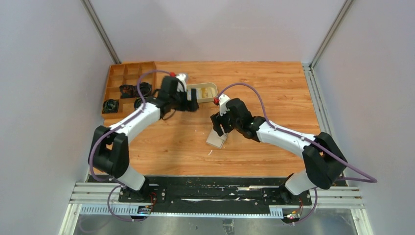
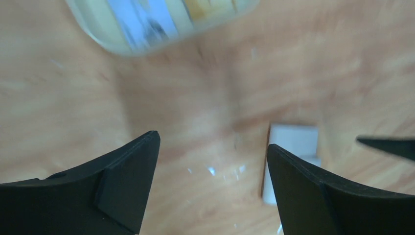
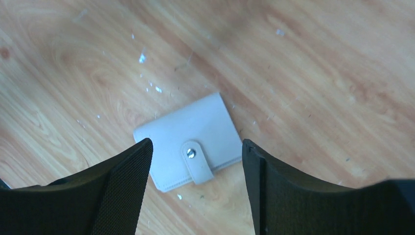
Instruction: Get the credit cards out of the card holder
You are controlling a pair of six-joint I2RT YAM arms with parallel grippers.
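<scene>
Holder [image 3: 176,129] lies snapped shut on bench [image 3: 318,58], cards [image 2: 142,19] seemingly in tray [image 2: 105,43]; left gripper [image 2: 213,142] and right gripper [image 3: 195,142] jaws apart, empty; task looks barely begun.

Around the card holder [image 3: 191,147] the table [image 1: 274,83] is bare wood at 6 and 9 o'clock. At 3 o'clock the right arm [image 1: 284,137] crosses. At 12 o'clock stand the oval tray [image 1: 215,92] and the left gripper [image 2: 213,139] (just beside it); at 10 o'clock, well apart, the compartment box [image 1: 128,78].
</scene>
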